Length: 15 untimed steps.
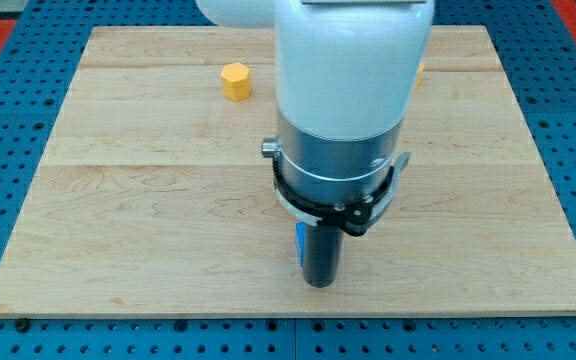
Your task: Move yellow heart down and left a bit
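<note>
Since the arm body hangs low over the middle of the surface [118,240], it blocks most of the upper centre. My tip [319,284] sits near the view's bottom, roughly centred. No jaws on this rig, only a rod, so nothing opens, closes or holds; contact is push-only.

A blue block [299,245] shows as a thin sliver just at the tip's left, touching or nearly so; can't tell which, and its shape is hidden.

A yellow hexagon-like block [236,80] lies well up and left of the tip, standing free.

A small yellow sliver [420,70] peeks out at the arm's right edge, well above and right of the tip. My guess is that's the yellow heart, but the shape is mostly hidden, so unconfirmed.

Judgement: the tip is well short of the heart; it likely needs to get to its upper-right side before pushing down-left.

No containers in view; blocks lie flat on bare wood.
</note>
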Available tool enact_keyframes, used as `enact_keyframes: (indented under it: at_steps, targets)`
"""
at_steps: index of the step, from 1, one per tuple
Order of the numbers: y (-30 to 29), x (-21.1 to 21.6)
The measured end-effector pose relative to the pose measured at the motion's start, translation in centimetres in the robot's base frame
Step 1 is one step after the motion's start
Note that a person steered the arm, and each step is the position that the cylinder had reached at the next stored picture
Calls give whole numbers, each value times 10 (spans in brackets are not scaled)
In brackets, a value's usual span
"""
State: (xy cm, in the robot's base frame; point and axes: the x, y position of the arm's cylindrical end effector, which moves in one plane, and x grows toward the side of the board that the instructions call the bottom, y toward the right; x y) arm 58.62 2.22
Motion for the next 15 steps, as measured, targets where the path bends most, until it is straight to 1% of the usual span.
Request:
enact_keyframes:
  at_steps: [1,2,3,4,5,6,7,8,9,10,11,12,13,14,15]
  targets:
    - [1,6]
    - [-31,14]
    - [-87,16]
    - [-161,13]
    - [-220,-20]
    - [-234,-68]
    - [-229,-117]
    - [-229,-134]
    - [-200,-188]
    - [-198,-238]
    - [-175,-256]
    - [-168,-277]
    - [-167,-321]
    - [-113,-361]
    - [2,-366]
